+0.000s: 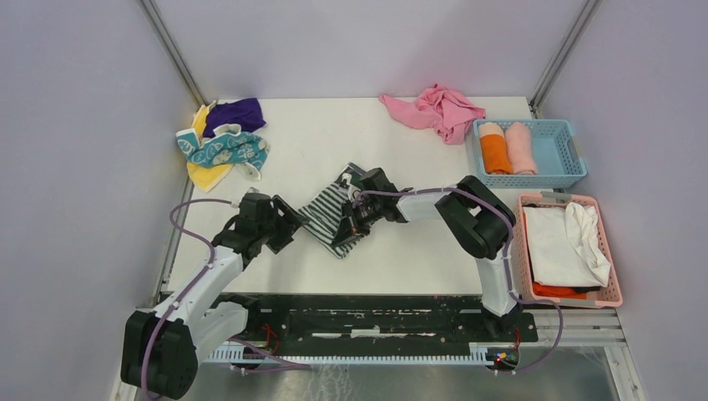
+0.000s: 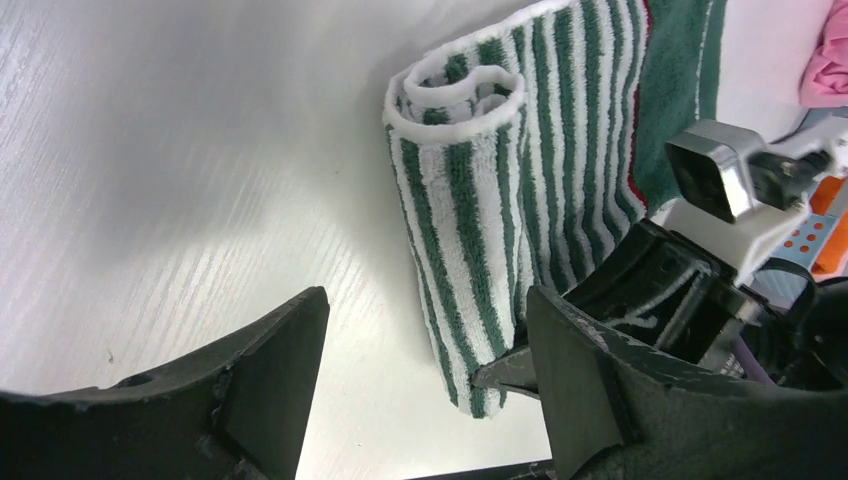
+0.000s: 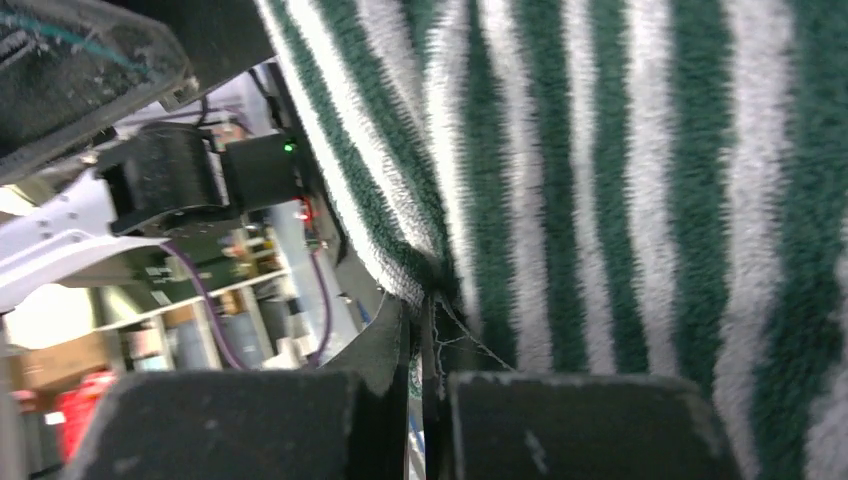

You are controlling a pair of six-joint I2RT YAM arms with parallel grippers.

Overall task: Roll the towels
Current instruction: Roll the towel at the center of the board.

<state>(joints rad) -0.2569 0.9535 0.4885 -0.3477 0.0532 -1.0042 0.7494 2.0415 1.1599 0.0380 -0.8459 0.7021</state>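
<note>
The striped towel [image 2: 470,200] lay in the middle of the top view, half rolled. The right gripper [image 3: 428,385] was pinched tight on a thin bit of its edge. The left gripper [image 2: 425,310] stood wide apart beside the roll, holding nothing. With so little held, the roll could pop loose or get tugged crooked. Both arms covered much of the towel from above, and the right wrist view showed stripes only on its right side.
</note>
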